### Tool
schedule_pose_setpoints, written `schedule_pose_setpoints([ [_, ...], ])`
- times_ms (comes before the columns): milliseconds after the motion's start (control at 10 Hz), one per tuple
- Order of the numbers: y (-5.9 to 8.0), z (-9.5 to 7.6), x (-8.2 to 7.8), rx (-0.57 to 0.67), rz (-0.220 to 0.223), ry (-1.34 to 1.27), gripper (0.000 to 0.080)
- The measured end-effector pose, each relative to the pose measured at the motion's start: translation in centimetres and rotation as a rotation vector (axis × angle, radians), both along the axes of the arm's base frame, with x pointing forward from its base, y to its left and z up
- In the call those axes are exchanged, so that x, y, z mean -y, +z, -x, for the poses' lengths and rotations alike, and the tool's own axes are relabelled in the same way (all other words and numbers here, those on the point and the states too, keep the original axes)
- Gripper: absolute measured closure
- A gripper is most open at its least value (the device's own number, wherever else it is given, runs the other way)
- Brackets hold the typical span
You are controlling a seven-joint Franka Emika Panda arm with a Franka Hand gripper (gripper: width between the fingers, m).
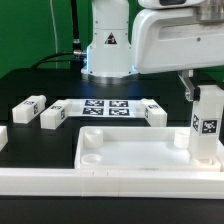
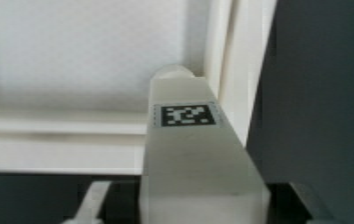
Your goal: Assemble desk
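One leg block [image 1: 207, 122] stands upright, gripped in the closed hand [image 2: 192, 205], at a corner of the desk top [image 1: 130, 150] on the exterior view's right, apparently not yet fixed, while three other leg blocks [image 1: 52, 117] lie loose beyond it, so most of the assembly is left.

The white top [image 1: 130, 152] lay flat, rim up. Beyond it, on their sides, lay leg one [image 1: 30, 106] and leg two [image 1: 52, 117] at the exterior view's left, with leg three [image 1: 153, 113] farther right. Leg four [image 1: 207, 125] stood upright at the top's right end, its tag showing.
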State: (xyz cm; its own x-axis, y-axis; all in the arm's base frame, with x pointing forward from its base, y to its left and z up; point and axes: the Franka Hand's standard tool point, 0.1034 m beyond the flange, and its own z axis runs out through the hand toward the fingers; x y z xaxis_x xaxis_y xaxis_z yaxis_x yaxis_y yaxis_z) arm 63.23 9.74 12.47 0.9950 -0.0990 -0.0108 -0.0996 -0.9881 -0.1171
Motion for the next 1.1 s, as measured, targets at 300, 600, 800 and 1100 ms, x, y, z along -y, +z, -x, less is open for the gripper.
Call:
schedule_pose_setpoints([
  [300,-0.05,-0.02,-0.08,-0.015,-0.005,-0.311,0.0508],
  [600,-0.10,-0.04,-0.25,-0.026,-0.005,-0.583,0.0508],
  [800,-0.14,-0.13,-0.48,-0.035,-0.018,-0.769,0.0508],
  [1100,-0.13,0.00,-0.89,-0.075,-0.043,-1.016,0.0508],
])
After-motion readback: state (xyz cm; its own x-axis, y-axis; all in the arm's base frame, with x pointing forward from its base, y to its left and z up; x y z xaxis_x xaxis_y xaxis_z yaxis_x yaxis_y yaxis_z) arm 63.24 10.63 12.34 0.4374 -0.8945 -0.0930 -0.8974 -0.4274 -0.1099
